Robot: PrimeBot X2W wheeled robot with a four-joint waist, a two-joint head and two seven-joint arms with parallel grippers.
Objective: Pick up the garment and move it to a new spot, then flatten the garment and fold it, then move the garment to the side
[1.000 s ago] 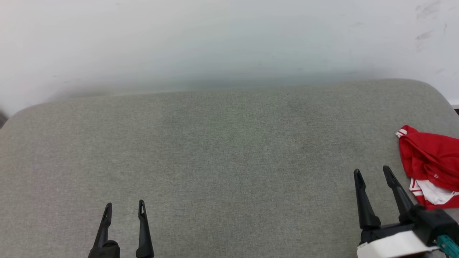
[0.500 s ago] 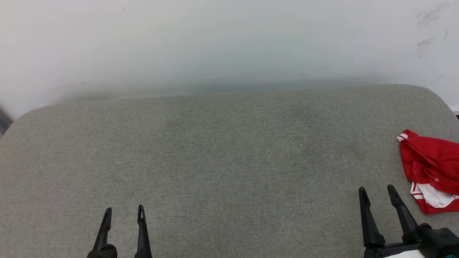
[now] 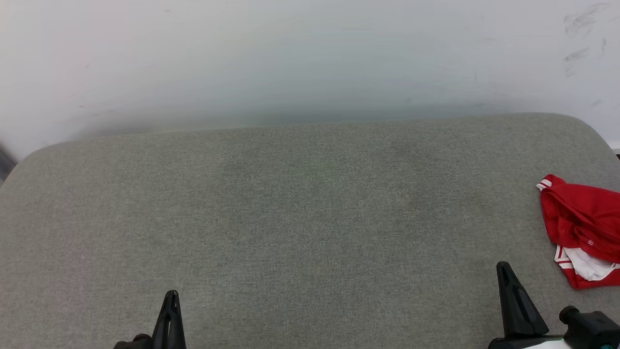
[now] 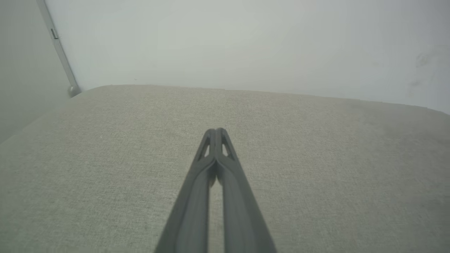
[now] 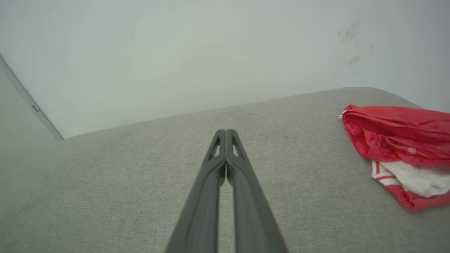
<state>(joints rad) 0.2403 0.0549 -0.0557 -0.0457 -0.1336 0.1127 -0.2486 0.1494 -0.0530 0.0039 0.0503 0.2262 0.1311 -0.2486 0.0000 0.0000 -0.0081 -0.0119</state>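
The red garment (image 3: pixel 581 228) lies bunched at the right edge of the grey cushioned surface (image 3: pixel 300 208), a white sleeve with red-striped trim showing on its near side; a small white emblem is visible on the red fabric. The right wrist view has the garment (image 5: pixel 397 140) at the far right. My right gripper (image 3: pixel 505 271) sits low at the bottom right, left of the garment and apart from it; its fingers (image 5: pixel 225 135) are shut with nothing between them. At the bottom left my left gripper (image 3: pixel 170 298) hovers over bare fabric, and its fingers (image 4: pixel 215 133) are pressed together, holding nothing.
A pale wall (image 3: pixel 310 58) rises right behind the surface. The surface's rounded back corners (image 3: pixel 581 121) curve down at both sides. A metal strip (image 4: pixel 58 49) runs down the wall at the far left of the left wrist view.
Both grippers went from open to shut and drew back toward the bottom of the head view. The head camera shifted a little. The garment stayed where it lay.
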